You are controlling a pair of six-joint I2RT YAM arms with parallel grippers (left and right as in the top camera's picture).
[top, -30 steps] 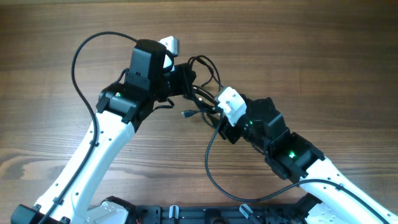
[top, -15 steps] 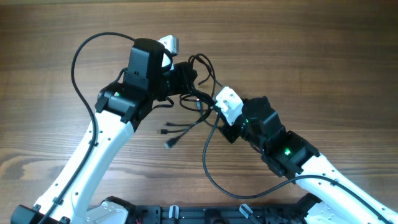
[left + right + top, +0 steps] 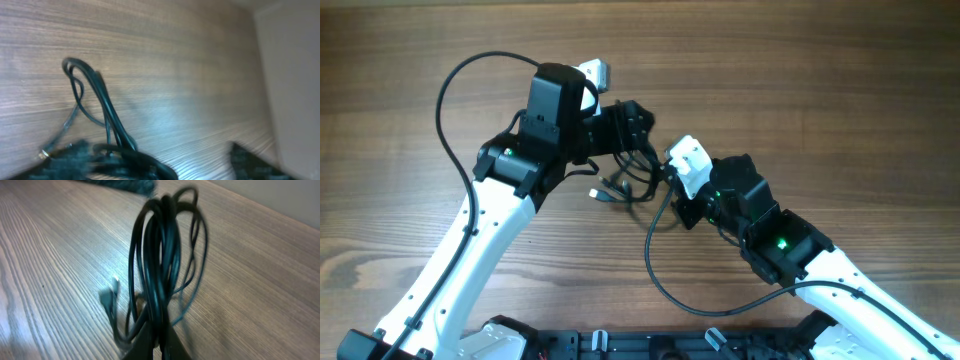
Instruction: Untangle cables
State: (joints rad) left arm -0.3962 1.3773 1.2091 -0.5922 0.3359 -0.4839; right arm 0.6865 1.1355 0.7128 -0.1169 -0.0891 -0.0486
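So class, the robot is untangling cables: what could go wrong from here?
1. The right claw is shut on several strands of the cables at once; pulling may tighten the tangle.
2. The left claw is open, gripping nothing, so the whole bundle may just drag along.
3. Loose plug tips could snag in loops.

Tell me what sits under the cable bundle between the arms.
Only bare wooden table shows beneath the cables, whose loops stand up off it. Under the right gripper pinching them, nothing can be seen.
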